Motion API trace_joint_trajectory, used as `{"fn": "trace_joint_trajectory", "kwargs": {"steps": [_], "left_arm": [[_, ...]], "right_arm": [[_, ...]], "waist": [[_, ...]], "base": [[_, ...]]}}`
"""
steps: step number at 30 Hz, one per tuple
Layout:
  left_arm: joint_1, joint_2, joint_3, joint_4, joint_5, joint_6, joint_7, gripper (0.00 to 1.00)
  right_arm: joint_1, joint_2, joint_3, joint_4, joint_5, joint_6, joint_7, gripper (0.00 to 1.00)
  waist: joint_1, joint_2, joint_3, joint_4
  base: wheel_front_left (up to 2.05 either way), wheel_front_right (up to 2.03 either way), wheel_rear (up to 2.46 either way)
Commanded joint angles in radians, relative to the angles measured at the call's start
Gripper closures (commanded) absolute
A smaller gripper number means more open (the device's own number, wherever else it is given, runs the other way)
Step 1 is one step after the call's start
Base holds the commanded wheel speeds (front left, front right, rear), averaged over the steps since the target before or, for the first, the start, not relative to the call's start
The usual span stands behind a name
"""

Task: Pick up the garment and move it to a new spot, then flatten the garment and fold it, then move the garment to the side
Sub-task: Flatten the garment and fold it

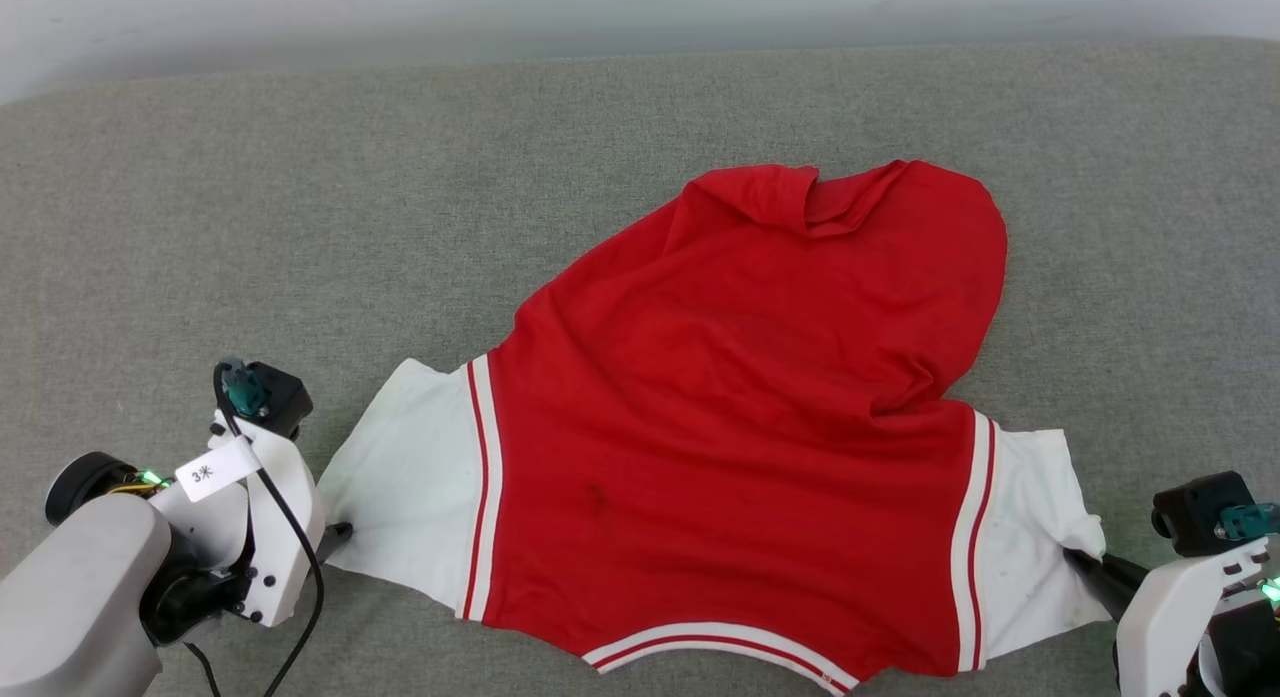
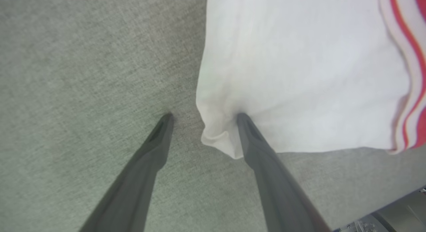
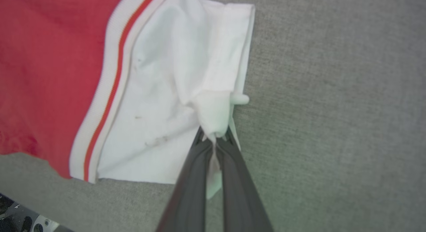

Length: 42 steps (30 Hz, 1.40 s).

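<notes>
Red garment (image 1: 730, 427) was seen spread on grey upholstery (image 1: 300, 177), right sleeve (image 3: 159, 92) pinched by the closed right gripper (image 3: 214, 138), left gripper (image 2: 204, 116) spread astride the unclamped left sleeve (image 2: 293, 75) corner, so one-sided pulling could skew it.

Left forearm (image 1: 80, 587), a smooth pale-grey shell, meets a white wrist plate (image 1: 280, 547) dotted with dark screws. A black cable (image 1: 300, 535) loops across it past a white printed tag (image 1: 212, 469), a green light (image 1: 150, 477) and a teal connector (image 1: 240, 382). Long dark-grey fingers (image 2: 149, 165) taper to points.
</notes>
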Motion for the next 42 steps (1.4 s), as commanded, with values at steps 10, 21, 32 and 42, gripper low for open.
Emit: {"fn": "trace_joint_trajectory", "kwargs": {"steps": [10, 21, 32, 42], "left_arm": [[0.030, -0.008, -0.023, -0.047, -0.043, -0.002, -0.131, 1.00], [0.020, 0.019, 0.086, -0.258, 0.007, 0.065, -0.378, 1.00], [-0.150, -0.010, 0.209, -0.512, 0.066, 0.150, -0.510, 1.00], [-0.403, -0.103, 0.219, -0.512, 0.116, 0.147, -0.539, 1.00]], "right_arm": [[-0.024, 0.011, -0.015, -0.016, 0.000, -0.001, -0.049, 1.00], [-0.044, 0.026, -0.129, -0.133, -0.038, -0.001, -0.108, 1.00], [-0.217, -0.018, -0.256, -0.339, -0.020, -0.001, -0.048, 1.00], [-0.489, -0.052, -0.249, -0.342, -0.009, -0.001, -0.021, 1.00]], "waist": [[0.0000, -0.0001, -0.040, 0.009], [0.0000, -0.0001, -0.119, 0.033], [0.0000, -0.0001, -0.162, 0.027], [0.0000, -0.0001, -0.138, 0.022]], "base": [[0.00, 0.00, 0.00], [0.00, 0.00, 0.00], [0.00, 0.00, 0.00], [0.00, 0.00, 0.00]]}}
